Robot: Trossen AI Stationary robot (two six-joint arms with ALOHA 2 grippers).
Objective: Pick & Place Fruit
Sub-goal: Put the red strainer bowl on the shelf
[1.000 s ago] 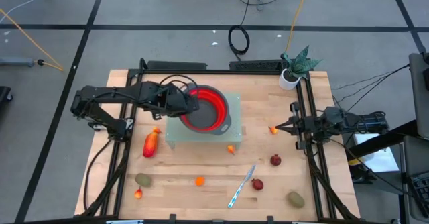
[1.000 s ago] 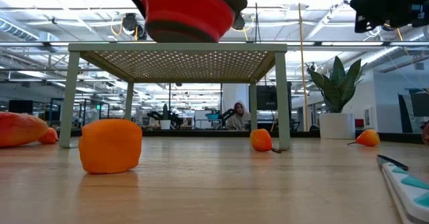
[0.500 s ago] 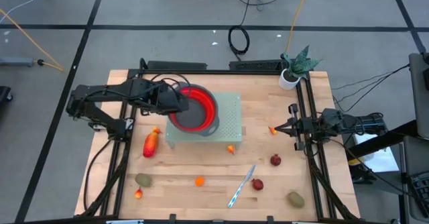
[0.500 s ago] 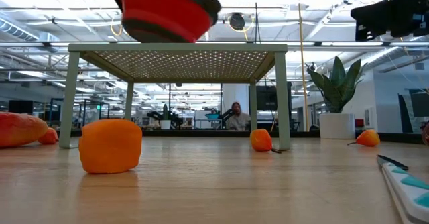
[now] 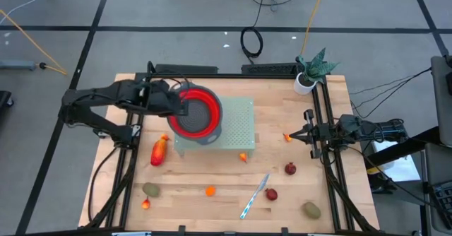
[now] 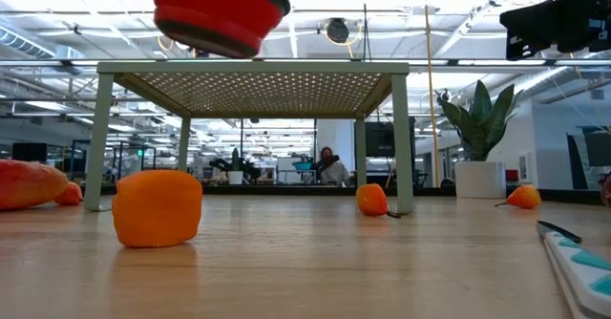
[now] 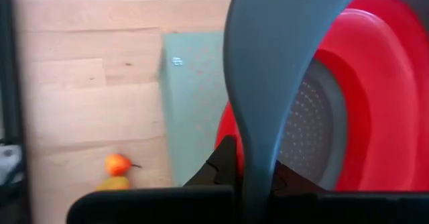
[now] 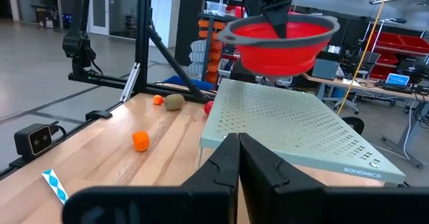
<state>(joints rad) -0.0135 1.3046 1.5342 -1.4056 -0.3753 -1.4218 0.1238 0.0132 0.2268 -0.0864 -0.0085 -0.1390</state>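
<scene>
With its fingers clamped on the grey handle, the left gripper [image 5: 178, 106] holds the red bowl [image 5: 195, 114] clear above the left end of the pale perforated stand [image 5: 240, 126]. The right gripper [image 5: 308, 132] waits closed and empty at the table's right edge. The fruit [image 5: 159, 151] lies scattered on the wooden table [image 5: 339, 95], none in the bowl, beside a knife [image 5: 253, 196]. The step in hand looks like positioning the bowl; next it must be set down before any fruit is picked.
</scene>
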